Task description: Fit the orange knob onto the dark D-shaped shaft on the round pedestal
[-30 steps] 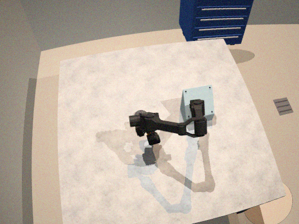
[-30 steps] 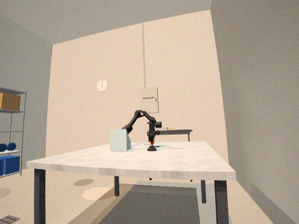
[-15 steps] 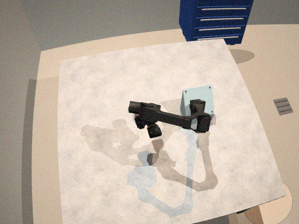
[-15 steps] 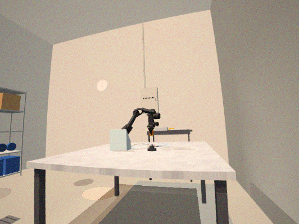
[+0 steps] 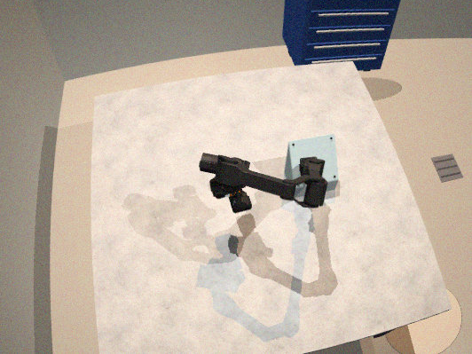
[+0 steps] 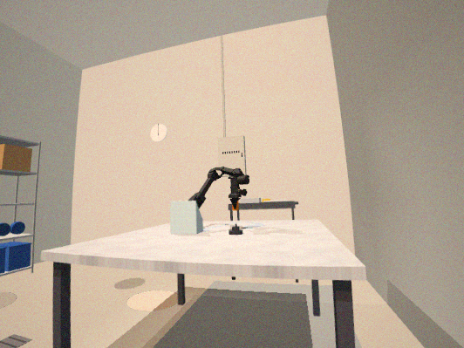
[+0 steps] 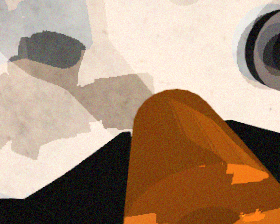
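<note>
Wrist cam, nearest first: claw [image 6: 235,208] [image 7: 176,136] clamped on the orange knob [image 6: 237,207] [image 7: 175,155], one dark finger either side. Knob sits between the fingertips, in the air, off the shaft. In the exterior view it's above the round pedestal [image 6: 235,231] [image 7: 272,50], with a visible gap between. Wrist view puts the pedestal off to the upper right of the claw, partly cut by the frame edge. Whether the flats line up: can't tell.

Below the claw: pale table [image 5: 177,122] [image 6: 196,251] [image 7: 200,50], arm shadows across it. Top view: pedestal hidden, arm [image 5: 266,184] [image 6: 202,194] covers that area. Pale blue-green block [image 5: 312,151] [image 6: 185,217] stands on the table, well to the side of the claw, near the arm's shoulder end.

Farther out, beyond the table: blue drawer cabinet [image 5: 297,20] in top view; in exterior, a dark side table [image 6: 283,204] behind the claw, wall box [image 6: 231,146] above it.
</note>
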`<state>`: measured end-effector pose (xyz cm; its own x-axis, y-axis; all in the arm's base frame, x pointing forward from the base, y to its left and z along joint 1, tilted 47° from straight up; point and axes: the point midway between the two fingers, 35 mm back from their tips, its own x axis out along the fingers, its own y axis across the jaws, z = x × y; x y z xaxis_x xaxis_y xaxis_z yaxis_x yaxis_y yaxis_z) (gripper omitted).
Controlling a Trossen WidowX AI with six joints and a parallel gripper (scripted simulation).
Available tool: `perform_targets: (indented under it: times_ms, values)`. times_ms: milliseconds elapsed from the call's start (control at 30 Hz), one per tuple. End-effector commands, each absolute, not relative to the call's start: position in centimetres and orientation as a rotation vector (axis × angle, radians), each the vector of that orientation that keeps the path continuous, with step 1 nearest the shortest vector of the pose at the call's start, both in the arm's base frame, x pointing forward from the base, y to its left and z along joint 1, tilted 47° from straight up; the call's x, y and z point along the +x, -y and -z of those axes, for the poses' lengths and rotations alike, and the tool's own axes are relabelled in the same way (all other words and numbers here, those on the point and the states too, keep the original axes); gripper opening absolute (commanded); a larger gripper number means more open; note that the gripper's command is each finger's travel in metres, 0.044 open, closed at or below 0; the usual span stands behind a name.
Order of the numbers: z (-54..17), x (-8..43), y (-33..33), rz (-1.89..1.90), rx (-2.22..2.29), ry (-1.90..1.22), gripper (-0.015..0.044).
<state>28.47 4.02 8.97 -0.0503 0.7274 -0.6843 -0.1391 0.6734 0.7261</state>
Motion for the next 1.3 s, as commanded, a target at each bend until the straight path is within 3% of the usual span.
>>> perform_targets:
  times_ms: [0,1267]
  values:
    - [-7.9,29.2,-3.2,-0.752,0.509,-1.455,0.0]
    - [3.1,31.7,1.5,-0.752,0.506,-1.452,0.0]
